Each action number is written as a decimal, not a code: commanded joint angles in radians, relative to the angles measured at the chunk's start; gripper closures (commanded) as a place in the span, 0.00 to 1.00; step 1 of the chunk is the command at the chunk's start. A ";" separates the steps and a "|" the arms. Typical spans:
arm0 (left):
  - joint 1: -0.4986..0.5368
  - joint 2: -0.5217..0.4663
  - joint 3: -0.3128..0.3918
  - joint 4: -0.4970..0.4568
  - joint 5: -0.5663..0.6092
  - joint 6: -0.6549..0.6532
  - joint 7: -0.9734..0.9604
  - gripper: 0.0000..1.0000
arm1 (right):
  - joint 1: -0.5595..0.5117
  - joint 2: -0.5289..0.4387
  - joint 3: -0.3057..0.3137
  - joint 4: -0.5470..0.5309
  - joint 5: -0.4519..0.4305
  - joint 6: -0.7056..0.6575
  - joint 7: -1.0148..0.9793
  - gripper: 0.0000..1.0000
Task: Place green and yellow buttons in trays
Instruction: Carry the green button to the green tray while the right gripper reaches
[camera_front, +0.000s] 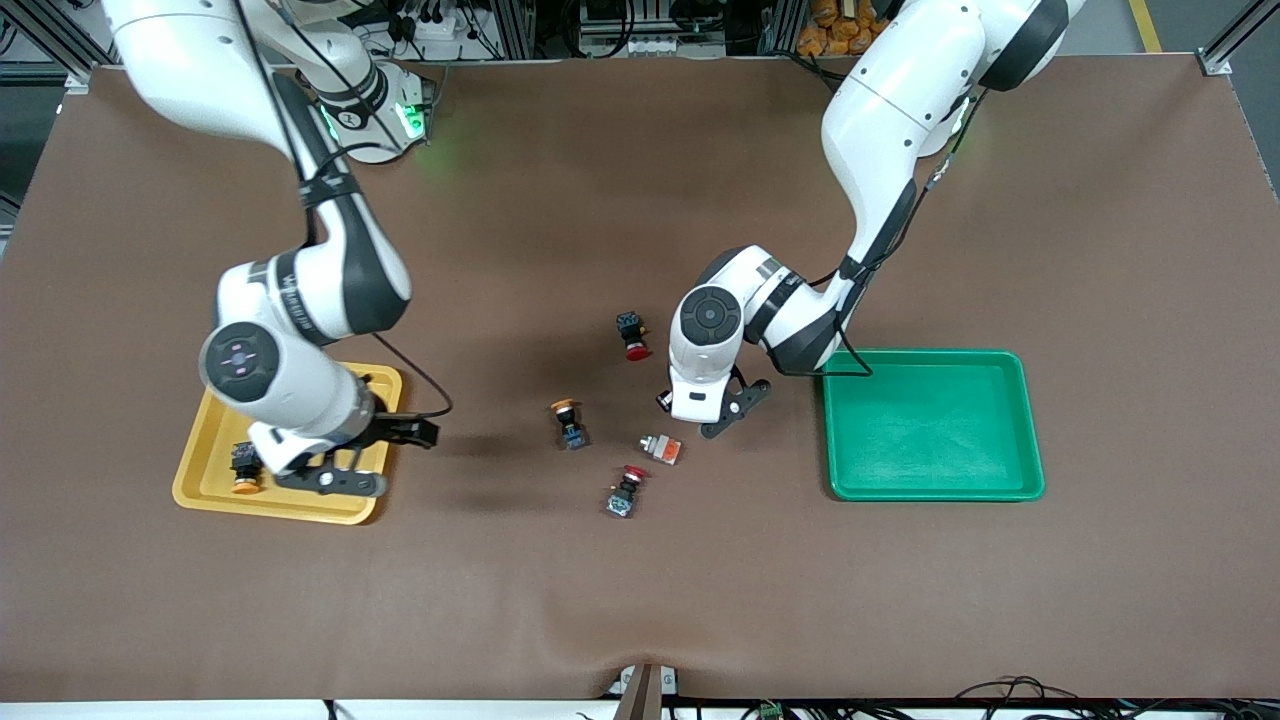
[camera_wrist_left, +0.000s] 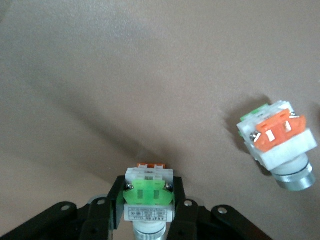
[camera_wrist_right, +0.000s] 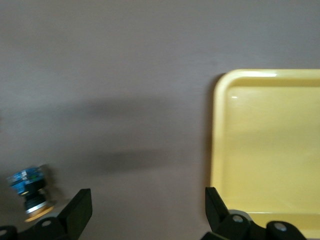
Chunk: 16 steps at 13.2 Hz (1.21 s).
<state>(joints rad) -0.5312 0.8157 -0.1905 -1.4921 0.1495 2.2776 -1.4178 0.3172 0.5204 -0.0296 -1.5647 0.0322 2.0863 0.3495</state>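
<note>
My left gripper (camera_front: 692, 416) (camera_wrist_left: 149, 200) is shut on a white-silver button with a green block (camera_wrist_left: 149, 192), low over the middle of the table. A white-silver button with an orange block (camera_front: 660, 448) (camera_wrist_left: 277, 142) lies close by, nearer the front camera. A yellow-capped button (camera_front: 568, 421) (camera_wrist_right: 29, 194) lies beside it toward the right arm's end. Another yellow-capped button (camera_front: 243, 468) lies in the yellow tray (camera_front: 215, 420) (camera_wrist_right: 270, 150). My right gripper (camera_front: 400, 458) (camera_wrist_right: 148, 200) is open and empty over the tray's edge toward the table's middle. The green tray (camera_front: 930, 425) holds nothing.
Two red-capped switches lie on the brown table: one (camera_front: 632, 335) farther from the front camera than the yellow-capped button, one (camera_front: 625, 490) nearer. The green tray sits toward the left arm's end, the yellow tray toward the right arm's end.
</note>
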 joint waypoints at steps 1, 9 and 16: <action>0.014 -0.039 0.005 0.009 0.027 -0.053 -0.013 1.00 | 0.048 0.013 -0.009 -0.017 0.012 0.063 -0.004 0.00; 0.247 -0.187 0.003 0.004 0.030 -0.282 0.346 1.00 | 0.221 0.117 -0.010 -0.029 0.060 0.228 -0.061 0.00; 0.475 -0.266 0.002 -0.091 0.055 -0.359 0.676 1.00 | 0.302 0.257 -0.013 -0.031 0.052 0.449 -0.049 0.00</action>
<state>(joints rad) -0.1366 0.6037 -0.1759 -1.4984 0.1814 1.9230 -0.8210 0.6088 0.7786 -0.0306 -1.6047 0.0755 2.5303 0.3072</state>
